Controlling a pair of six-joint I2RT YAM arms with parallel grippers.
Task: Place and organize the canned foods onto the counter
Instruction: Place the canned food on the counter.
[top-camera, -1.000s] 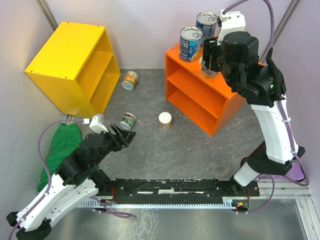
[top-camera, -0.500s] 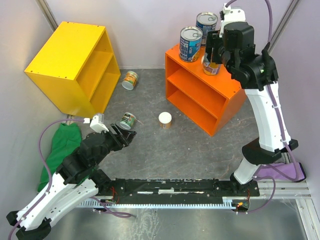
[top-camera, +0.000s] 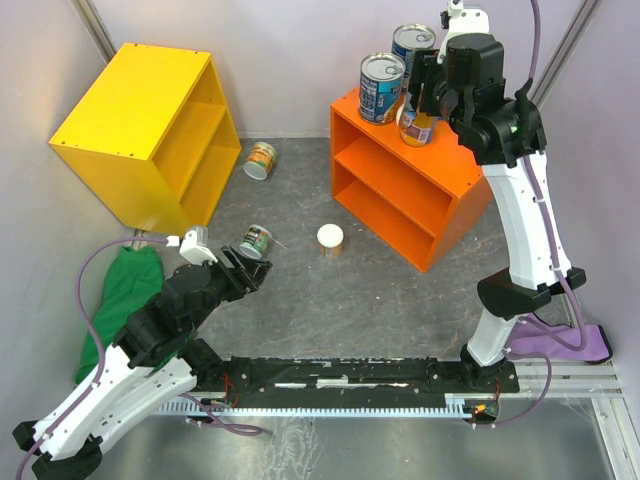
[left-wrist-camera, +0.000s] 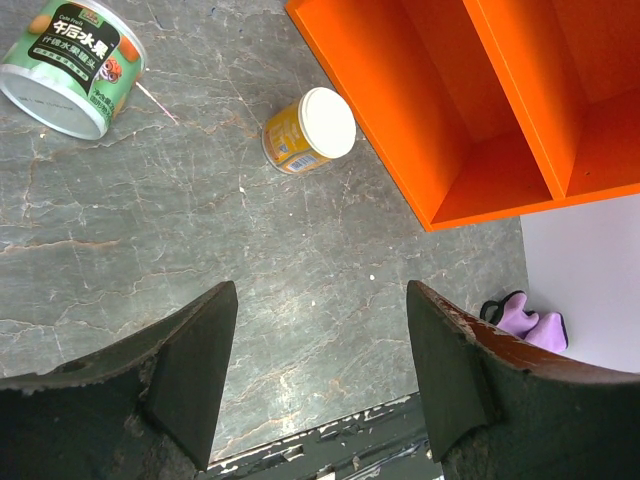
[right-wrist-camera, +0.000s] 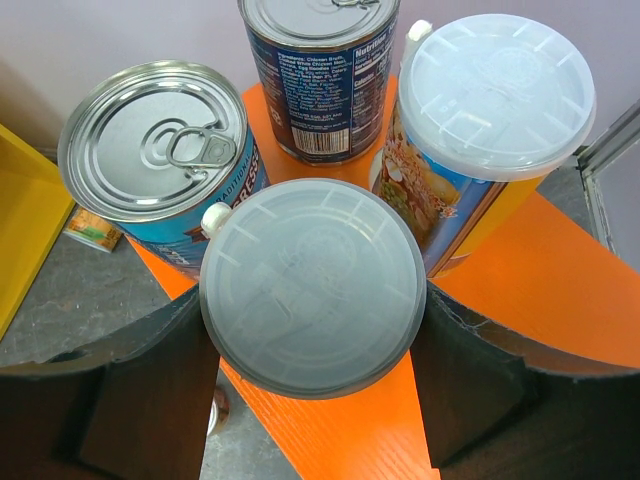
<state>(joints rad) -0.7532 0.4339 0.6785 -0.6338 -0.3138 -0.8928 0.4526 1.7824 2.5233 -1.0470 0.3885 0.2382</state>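
**Left wrist view:** The left claw (left-wrist-camera: 320, 375) was spread wide, with nothing between the fingers and only bare table (left-wrist-camera: 300, 260) under it. From overhead the same claw could also be seen open. Ahead of it a green-labelled can (left-wrist-camera: 70, 62) lay on its side. A yellow can (left-wrist-camera: 308, 130) stood upright, white lid up, just beside the front corner of the orange counter (left-wrist-camera: 440, 110).

**Overhead only:** A green cloth (top-camera: 120, 295) lay beside the left arm. A third can (top-camera: 260, 160) lay on its side farther back, near the open face of the yellow cabinet (top-camera: 140, 125).

**Right wrist view:** The right claw (right-wrist-camera: 312, 330) pinched a pale-lidded can (right-wrist-camera: 310, 285), one finger on each side, over the counter top. Whether the can's base touched the top could not be told. Around it stood a silver-topped tin (right-wrist-camera: 155, 140) at left, a dark-labelled tin (right-wrist-camera: 320, 70) behind, and a second lidded can (right-wrist-camera: 495, 100) at right. Overhead, the arm hid that second lidded can.

**Room:** The four cans crowded one end of the counter top. The pinched can sat just beside both the silver-topped tin and the second lidded can, with narrow gaps. Bare orange top showed in front of the group and to its right. On the table, an open stretch ran from the left claw to the counter, with only the yellow can in it.

**Surroundings:** A purple object (top-camera: 560, 340) lay by the right arm's base.
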